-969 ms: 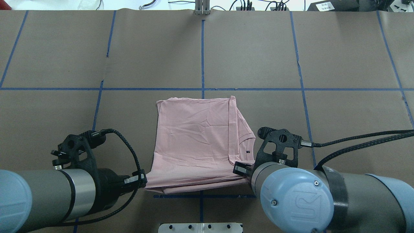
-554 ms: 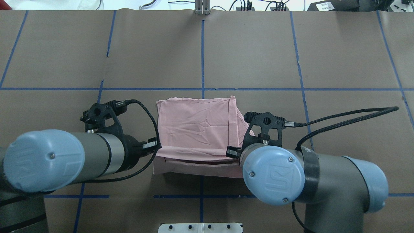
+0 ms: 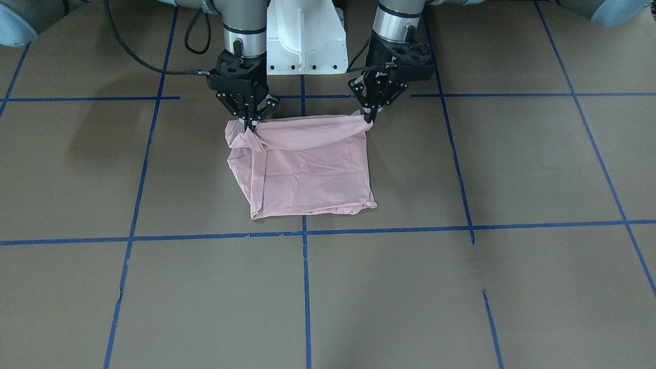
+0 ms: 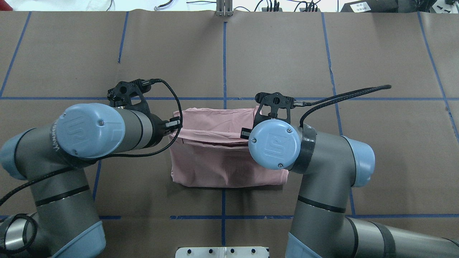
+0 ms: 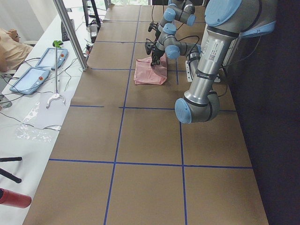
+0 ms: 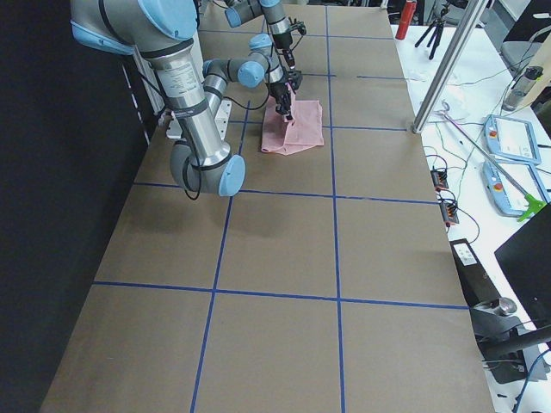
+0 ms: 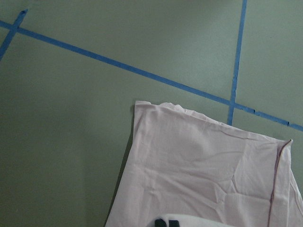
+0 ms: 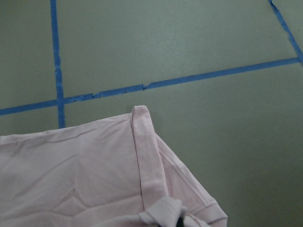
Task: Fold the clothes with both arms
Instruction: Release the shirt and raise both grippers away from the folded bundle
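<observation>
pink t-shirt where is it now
Overhead view: the pink T-shirt lies mid-table across the centre blue tape line, one edge held up by the jaws of the left arm and right arm.

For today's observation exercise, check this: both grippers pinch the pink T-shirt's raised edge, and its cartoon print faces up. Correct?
The left gripper and right gripper do pinch the pink T-shirt by its raised edge, but no print shows: the front-facing view shows plain pink facing up.
</observation>
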Robot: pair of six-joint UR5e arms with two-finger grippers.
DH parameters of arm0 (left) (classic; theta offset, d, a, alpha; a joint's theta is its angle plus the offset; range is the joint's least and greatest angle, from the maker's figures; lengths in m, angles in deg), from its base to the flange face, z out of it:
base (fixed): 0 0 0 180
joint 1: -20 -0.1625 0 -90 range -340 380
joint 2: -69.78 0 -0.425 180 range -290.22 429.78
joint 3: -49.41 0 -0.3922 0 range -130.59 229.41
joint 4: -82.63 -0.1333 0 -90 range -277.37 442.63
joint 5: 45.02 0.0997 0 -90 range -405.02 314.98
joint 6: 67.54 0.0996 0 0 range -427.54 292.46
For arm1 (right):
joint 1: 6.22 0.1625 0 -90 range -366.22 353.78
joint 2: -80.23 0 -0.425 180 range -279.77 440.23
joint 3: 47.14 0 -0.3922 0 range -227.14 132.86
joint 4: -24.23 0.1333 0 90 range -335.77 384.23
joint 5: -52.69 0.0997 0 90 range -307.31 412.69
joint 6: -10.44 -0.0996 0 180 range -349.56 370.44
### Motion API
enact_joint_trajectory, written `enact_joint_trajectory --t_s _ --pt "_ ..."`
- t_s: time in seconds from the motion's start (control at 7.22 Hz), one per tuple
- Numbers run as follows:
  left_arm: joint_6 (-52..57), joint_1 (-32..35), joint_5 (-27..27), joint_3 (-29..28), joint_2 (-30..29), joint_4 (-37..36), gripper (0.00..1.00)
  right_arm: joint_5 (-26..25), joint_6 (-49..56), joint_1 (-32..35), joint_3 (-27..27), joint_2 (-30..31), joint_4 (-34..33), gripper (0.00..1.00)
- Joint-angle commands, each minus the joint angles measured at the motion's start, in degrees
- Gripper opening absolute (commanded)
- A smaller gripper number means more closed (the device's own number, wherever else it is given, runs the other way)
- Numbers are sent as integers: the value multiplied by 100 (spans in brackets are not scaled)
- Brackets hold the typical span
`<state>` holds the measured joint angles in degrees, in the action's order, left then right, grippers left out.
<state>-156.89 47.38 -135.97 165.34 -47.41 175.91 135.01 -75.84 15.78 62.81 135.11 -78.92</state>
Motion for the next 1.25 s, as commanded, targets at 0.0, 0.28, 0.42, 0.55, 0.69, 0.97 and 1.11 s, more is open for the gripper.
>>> enact_joint_trajectory --t_s 0.0,0.28,0.42,0.55,0.69,0.97,1.11 --pt "189 128 16 -910 -119 751 0 -15 23 103 -778 -179 574 0" --pt "190 145 16 -1395 -198 1078 0 -23 23 129 -1255 -364 787 0" --pt "199 145 16 -1449 -242 1096 0 -15 23 129 -1291 -373 849 0" --pt "208 154 16 -1467 -277 1088 0 -15 32 155 -1300 -374 858 0" --pt "608 337 7 -1598 -356 1140 0 -6 232 286 -1440 -400 858 0" --pt "1825 811 -150 -2709 -663 1900 99 396 1063 759 -2768 -1168 962 99" --pt "2112 1074 -395 -2889 -664 2123 100 555 1365 997 -3221 -1269 1599 100"
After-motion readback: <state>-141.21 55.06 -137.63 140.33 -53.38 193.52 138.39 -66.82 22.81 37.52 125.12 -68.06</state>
